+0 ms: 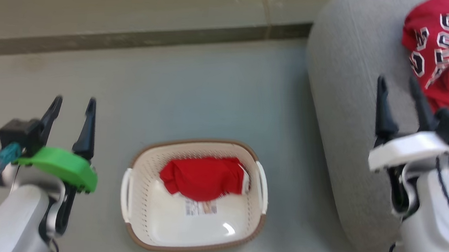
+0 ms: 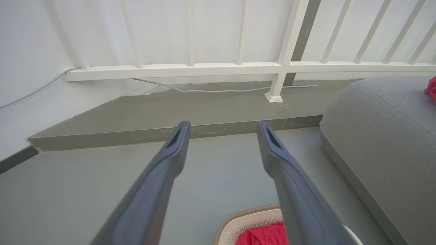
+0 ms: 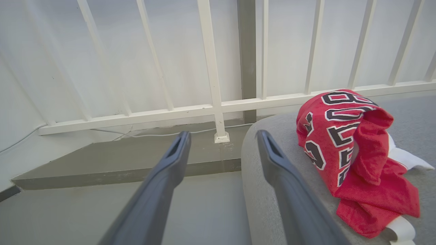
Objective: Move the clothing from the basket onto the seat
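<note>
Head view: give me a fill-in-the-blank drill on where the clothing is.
1. The jersey lies on the grey ____.
2. The plain garment lies inside the ____.
3. The left end effector and right end effector both stand ____, holding nothing.
Missing: seat; basket; open.

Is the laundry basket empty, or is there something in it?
Not empty. The basket holds one plain red garment, bunched against its far side.
</note>
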You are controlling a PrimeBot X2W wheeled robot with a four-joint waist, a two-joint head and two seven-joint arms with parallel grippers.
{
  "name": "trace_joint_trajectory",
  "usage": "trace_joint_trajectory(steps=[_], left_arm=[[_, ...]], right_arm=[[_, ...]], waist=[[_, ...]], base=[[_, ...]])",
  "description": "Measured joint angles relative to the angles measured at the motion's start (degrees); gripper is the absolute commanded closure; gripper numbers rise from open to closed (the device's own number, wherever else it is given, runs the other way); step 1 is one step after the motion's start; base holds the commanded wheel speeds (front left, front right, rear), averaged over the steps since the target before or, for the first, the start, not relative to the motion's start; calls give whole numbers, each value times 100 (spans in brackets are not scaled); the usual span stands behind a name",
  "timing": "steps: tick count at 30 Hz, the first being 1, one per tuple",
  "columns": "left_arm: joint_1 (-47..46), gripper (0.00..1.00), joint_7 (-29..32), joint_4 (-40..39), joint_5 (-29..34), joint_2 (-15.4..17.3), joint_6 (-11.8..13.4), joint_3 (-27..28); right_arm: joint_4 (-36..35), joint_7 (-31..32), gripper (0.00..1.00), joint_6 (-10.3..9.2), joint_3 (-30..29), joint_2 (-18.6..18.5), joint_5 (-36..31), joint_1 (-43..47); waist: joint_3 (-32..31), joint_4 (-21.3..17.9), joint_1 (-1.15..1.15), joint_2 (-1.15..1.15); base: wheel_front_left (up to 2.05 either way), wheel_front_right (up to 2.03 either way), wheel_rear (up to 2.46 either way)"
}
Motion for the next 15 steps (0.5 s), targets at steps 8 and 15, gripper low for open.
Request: trace_joint_trajectory(steps=[8,15], left_arm=[[744,0,0,-62,163,-115,0,595],[1123,0,0,-324,434,-242,0,895]], right_arm=[[-365,0,0,-58,58,183,-22,722],[-624,0,0,-153,46,211,-19,1162]], waist=[[-546,387,0,0],[-753,556,0,0]], base=[[0,0,0],[0,0,0]])
